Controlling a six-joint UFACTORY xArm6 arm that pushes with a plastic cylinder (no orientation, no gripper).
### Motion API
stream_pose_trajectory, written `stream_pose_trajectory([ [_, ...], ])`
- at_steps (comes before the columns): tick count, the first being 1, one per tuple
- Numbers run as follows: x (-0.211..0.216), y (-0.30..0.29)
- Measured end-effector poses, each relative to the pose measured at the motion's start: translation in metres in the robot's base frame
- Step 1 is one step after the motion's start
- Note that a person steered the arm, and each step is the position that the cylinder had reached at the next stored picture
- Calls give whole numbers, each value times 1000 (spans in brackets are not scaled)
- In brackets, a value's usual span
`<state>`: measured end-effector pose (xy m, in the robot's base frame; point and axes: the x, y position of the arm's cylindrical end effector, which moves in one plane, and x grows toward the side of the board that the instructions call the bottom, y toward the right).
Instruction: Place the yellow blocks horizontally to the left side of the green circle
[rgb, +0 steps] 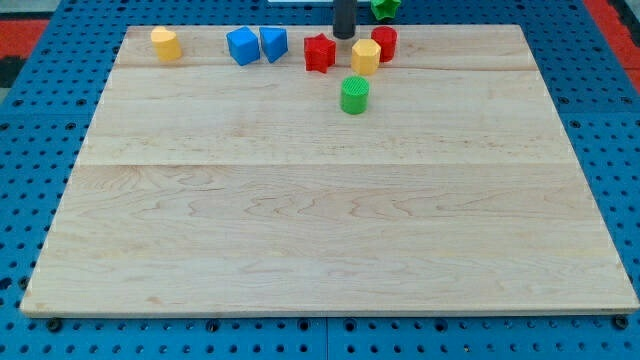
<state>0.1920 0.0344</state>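
Gripper there is none on this arm: it ends in a plain dark rod, so nothing can stand apart, together or clamped. My tip (344, 37) sits at the far edge of the table (320, 230), in the gap between the red star-like block (319, 52) on its left and the yellow hexagonal block (365, 56) just beside it on the right. It looks close to both; whether it touches either I cannot tell.

Touching the yellow hexagonal block on its far right is a red cylinder (385, 42). Just nearer than this cluster stands the green circle (354, 95), a short green cylinder, apart from the yellow block but near it. Left of the red star sit two blue blocks (256, 45) side by side, shapes unclear. Well apart at the far left corner is the second yellow block (165, 44), a heart-shaped block. A green star-like block (385, 8) lies beyond the far edge, partly cut off.

As for progress, I judge little is done. One yellow block is up against the red cylinder, beyond and slightly right of the green circle; the other is far off to the left. Both need bringing into a row level with the green circle, on its left.
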Motion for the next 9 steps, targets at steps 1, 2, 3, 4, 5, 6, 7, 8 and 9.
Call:
stream_pose_trajectory([
  [1,24,41],
  [2,69,41],
  [3,93,40],
  [4,108,29],
  [5,114,12],
  [6,117,-25],
  [7,99,-15],
  [8,99,-62],
  [9,100,-114],
])
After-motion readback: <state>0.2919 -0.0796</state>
